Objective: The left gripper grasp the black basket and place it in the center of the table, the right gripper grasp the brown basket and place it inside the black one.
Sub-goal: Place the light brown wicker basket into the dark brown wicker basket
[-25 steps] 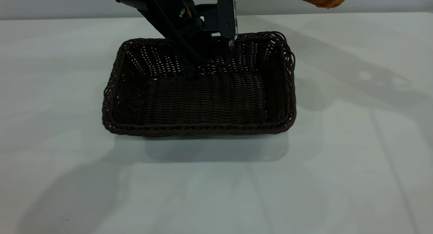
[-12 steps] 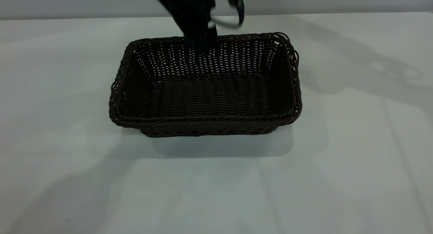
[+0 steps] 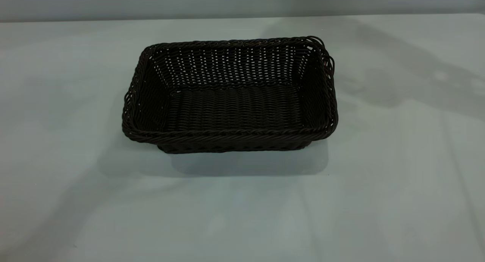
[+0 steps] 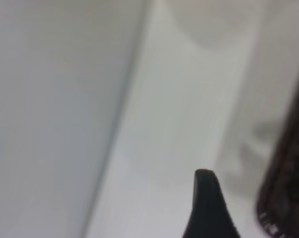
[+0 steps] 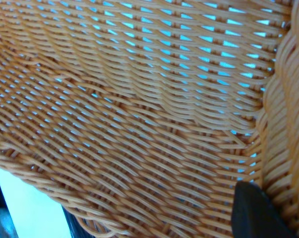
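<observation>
No brand, label or writing can be read on anything in view. One black basket (image 3: 230, 97) sits upright and alone on the white worktop (image 3: 398, 178), near its middle, holding nothing. One brown basket (image 5: 139, 114) fills the right wrist view, its weave and braided rim close against the right hand (image 5: 261, 210); I cannot tell whether that hand grips it. The left hand (image 4: 209, 208) shows one dark fingertip above the worktop beside the black basket's rim; open or closed, I cannot tell.
</observation>
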Motion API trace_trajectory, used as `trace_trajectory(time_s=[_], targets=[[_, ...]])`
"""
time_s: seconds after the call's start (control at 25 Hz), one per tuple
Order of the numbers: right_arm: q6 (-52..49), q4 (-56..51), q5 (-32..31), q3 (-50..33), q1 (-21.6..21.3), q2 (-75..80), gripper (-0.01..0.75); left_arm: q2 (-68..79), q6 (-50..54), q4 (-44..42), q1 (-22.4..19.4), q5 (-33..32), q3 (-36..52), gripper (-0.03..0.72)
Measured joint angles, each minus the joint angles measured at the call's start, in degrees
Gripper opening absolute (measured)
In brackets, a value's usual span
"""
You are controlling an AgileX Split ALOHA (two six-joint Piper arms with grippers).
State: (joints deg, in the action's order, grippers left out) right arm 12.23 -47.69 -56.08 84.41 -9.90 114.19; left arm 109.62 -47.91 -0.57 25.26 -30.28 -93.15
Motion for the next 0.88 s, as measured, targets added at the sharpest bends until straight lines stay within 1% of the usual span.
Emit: trace_trajectory(time_s=[0.16,0.28,0.44,0.52,0.64,0.88], targets=[[1.6,3.6,-4.0,0.0,7.4,3.1,0.067,-8.6,4.1,0.0,-3.6,-0.7,0.0,0.426],[2.4,5.6,-4.2,0.1,14.2,5.0,0.067,-13.4,8.4,0.0,-5.6,-2.3,0.0,0.426],[2.8,10.3,-4.1,1.2,21.3,7.8,0.067,-17.4,11.0,0.0,-6.4,-6.1,0.0,0.425],[2.9,13.0,-4.0,2.2,23.8,9.9,0.067,-18.2,11.2,0.0,-6.4,-7.8,0.0,0.425],[2.8,15.5,-3.9,3.7,26.2,13.3,0.068,-18.4,11.3,0.0,-6.4,-9.7,0.0,0.425],[2.8,16.7,-2.7,5.4,26.9,16.8,0.084,-18.4,11.6,0.6,-6.4,-11.8,0.0,0.425]])
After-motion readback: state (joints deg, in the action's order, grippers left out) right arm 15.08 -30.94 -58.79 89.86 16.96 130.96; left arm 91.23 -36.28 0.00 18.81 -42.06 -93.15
